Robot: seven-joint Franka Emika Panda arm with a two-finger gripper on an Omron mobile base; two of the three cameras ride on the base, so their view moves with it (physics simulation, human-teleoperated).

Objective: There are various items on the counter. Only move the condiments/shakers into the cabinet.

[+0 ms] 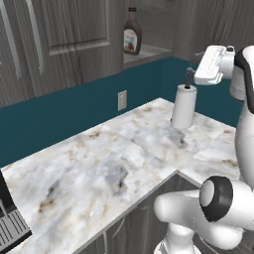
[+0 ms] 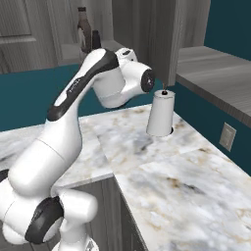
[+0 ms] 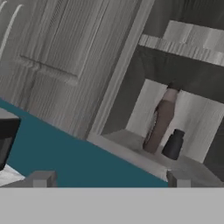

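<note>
The hand (image 3: 107, 178) is hovering with its fingers spread wide and nothing between them, facing the open cabinet (image 3: 144, 65). On the cabinet's grey shelf (image 3: 131, 142), the dark brown squeeze bottle (image 3: 160, 120) is standing upright toward the back, and a small dark-capped shaker (image 3: 173, 144) is sitting just beside it on the right. From the left base view the bottle is showing its pale label, high above the marble tabletop (image 1: 99, 168). The white paper towel roll (image 1: 183, 105) is standing upright on the far part of the tabletop, below the cabinet.
</note>
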